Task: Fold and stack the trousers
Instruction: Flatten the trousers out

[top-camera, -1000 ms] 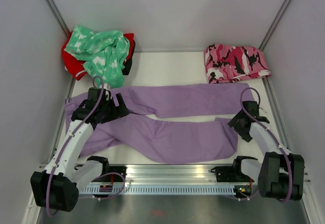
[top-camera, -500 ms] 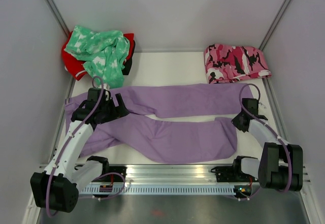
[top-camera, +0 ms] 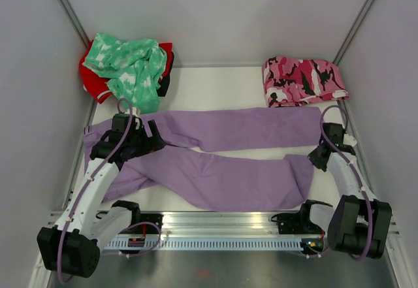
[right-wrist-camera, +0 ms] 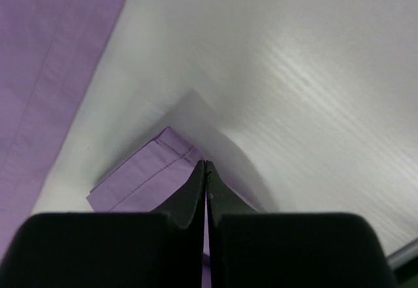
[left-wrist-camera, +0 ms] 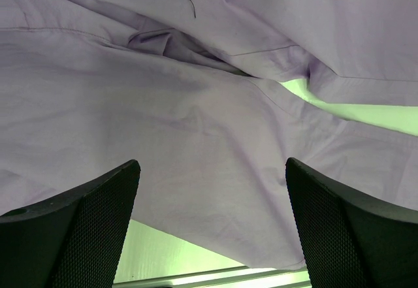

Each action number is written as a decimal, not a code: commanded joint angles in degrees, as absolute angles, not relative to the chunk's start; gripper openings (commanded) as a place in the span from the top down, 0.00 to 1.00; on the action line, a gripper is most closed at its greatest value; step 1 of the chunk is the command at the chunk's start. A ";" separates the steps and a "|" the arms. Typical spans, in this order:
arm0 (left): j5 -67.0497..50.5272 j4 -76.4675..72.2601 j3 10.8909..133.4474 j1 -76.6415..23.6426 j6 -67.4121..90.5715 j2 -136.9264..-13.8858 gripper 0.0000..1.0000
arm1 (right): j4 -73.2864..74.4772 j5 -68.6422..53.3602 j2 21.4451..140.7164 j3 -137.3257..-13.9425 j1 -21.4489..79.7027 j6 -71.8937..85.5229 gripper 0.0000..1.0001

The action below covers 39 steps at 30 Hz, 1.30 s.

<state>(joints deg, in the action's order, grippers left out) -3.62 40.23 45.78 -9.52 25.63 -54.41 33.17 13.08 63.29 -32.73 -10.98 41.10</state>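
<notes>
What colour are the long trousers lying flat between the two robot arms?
Plain lilac-purple. The trousers show best in the top external view.

The trousers [top-camera: 228,170] are plain lilac-purple all over, with no print. In the right wrist view their hem carries a line of darker purple stitching, and in the left wrist view a short dark thread shows on the cloth. The table [top-camera: 215,85] is white, with a pale green cast in the left wrist view. The mint-green garment [top-camera: 130,63] has a blotchy white pattern, the red garment [top-camera: 90,84] is red with white stripes, and the camouflage garment [top-camera: 302,79] mixes pink, black and white. The left gripper [left-wrist-camera: 212,164] and the right gripper [right-wrist-camera: 206,167] are black, the left one's pads finely dotted. The arms [top-camera: 95,183] are white with black joints.
</notes>
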 commanded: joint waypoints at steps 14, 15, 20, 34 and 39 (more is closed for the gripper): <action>5.53 41.57 45.97 -12.13 28.65 -51.33 0.02 | 43.59 28.65 71.72 -53.88 -28.82 23.47 1.00; 5.89 41.66 45.97 -12.13 28.91 -51.15 0.02 | 43.07 28.13 71.54 -54.22 -31.26 22.25 1.00; 6.85 41.75 45.97 -12.13 29.18 -50.89 0.02 | 49.29 31.11 72.86 -58.09 -32.87 24.33 1.00; 8.61 42.54 47.37 -12.83 29.53 -52.64 0.02 | 51.88 11.81 60.39 -61.26 -29.19 29.31 0.05; 8.88 43.94 49.30 -11.96 35.32 -55.81 0.00 | 37.11 -3.86 60.46 -55.47 -19.10 26.36 0.05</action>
